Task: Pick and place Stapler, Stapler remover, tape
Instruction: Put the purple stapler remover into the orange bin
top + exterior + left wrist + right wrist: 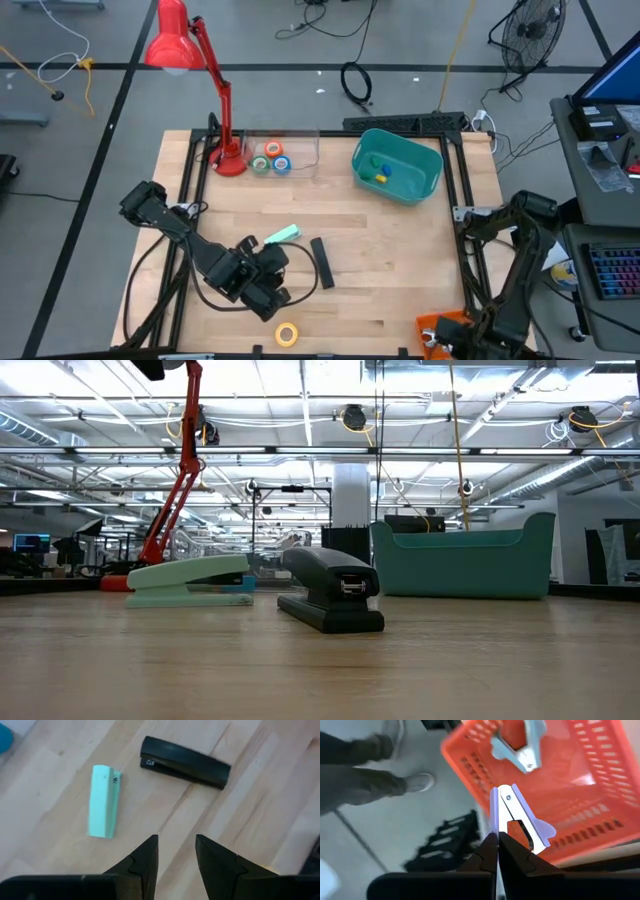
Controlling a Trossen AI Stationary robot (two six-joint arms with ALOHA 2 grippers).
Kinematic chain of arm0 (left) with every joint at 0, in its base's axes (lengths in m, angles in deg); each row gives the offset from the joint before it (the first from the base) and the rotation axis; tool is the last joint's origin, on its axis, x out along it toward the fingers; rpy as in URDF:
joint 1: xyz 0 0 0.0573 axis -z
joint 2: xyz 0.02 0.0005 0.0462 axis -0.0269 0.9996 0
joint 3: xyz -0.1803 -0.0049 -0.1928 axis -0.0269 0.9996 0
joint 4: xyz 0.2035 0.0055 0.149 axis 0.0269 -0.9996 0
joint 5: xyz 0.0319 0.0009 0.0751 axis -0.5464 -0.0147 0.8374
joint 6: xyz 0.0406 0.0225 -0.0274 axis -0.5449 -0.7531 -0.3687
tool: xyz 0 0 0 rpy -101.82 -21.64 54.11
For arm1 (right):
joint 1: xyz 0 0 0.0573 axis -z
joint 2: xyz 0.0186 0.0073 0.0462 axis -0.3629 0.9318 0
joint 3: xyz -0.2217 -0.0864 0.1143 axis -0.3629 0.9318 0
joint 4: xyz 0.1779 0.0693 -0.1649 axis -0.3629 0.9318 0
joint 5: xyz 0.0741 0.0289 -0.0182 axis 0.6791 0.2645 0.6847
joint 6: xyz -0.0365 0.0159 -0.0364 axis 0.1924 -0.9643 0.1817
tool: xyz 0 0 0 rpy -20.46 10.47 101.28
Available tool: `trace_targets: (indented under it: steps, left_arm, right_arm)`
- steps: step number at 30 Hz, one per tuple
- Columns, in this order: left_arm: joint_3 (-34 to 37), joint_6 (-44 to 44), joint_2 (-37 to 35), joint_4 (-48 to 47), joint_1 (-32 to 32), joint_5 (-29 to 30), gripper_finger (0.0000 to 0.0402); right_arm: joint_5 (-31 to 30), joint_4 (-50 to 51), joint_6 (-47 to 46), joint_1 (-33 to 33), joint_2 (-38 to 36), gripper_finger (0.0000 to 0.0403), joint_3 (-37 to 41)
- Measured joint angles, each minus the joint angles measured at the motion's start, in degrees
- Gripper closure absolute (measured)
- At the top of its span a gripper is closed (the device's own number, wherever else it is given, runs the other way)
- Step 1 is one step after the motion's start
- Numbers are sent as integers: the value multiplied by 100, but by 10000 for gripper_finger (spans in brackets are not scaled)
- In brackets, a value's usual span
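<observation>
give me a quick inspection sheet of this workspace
surface: wooden table, staplers around middle
job's things: black stapler flat beside mint stapler; yellow tape at front edge; three tape rolls in clear box
clutter: red lamp, teal bin, orange basket
grippers: left gripper open, empty; right gripper shut on staple remover
cables: on floor behind table
surroundings: person's legs by basket, fan, keyboard

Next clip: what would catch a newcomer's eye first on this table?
Probably the red desk lamp towering over the table's far left corner, beside a clear box holding tape rolls. Mid-table, a black stapler and a mint-green stapler lie apart, the left claw open near them. At the near right corner, the right claw pinches a staple remover over an orange basket.
</observation>
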Motion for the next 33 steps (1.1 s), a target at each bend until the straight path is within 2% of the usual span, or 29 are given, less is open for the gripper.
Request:
trace_targets:
  steps: [7, 17, 22, 33]
  left_arm:
    - [0, 355, 1, 893, 0, 178, 270]
    - [-2, 1301, 0, 2196, -2, 565, 270]
    - [-2, 1504, 0, 2720, 9, 724, 270]
    - [-2, 1507, 0, 3675, 9, 907, 270]
  right_arm:
    - [-51, 612, 780, -409, -23, 403, 2]
    - [-761, 1109, 2023, -817, -37, 403, 79]
    - [-1039, 731, 2373, -909, -45, 403, 399]
    - [-1075, -472, 2597, -956, -40, 403, 1127]
